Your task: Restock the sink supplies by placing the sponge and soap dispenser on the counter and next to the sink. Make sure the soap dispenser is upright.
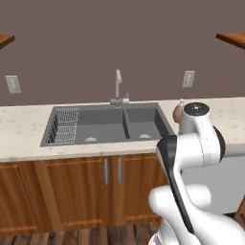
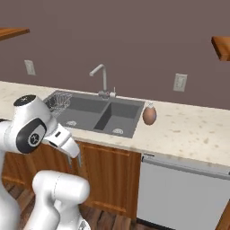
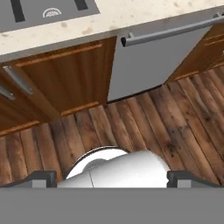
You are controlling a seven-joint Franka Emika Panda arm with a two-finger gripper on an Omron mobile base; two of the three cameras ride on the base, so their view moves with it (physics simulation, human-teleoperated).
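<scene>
The reddish-brown soap dispenser stands upright on the beige counter, just right of the dark grey sink. In the left base view the soap dispenser peeks out behind my arm, beside the sink set in the counter. My gripper hangs low in front of the cabinets, pointing down, well short of the counter edge. Through the hand view the gripper is open, its fingertips wide apart over the wooden floor with nothing between them. The sponge is out of view.
A chrome faucet rises behind the sink. A wire dish rack sits in the left basin. A grey dishwasher with a bar handle stands right of the brown cabinets. Wooden shelves jut out high on both sides.
</scene>
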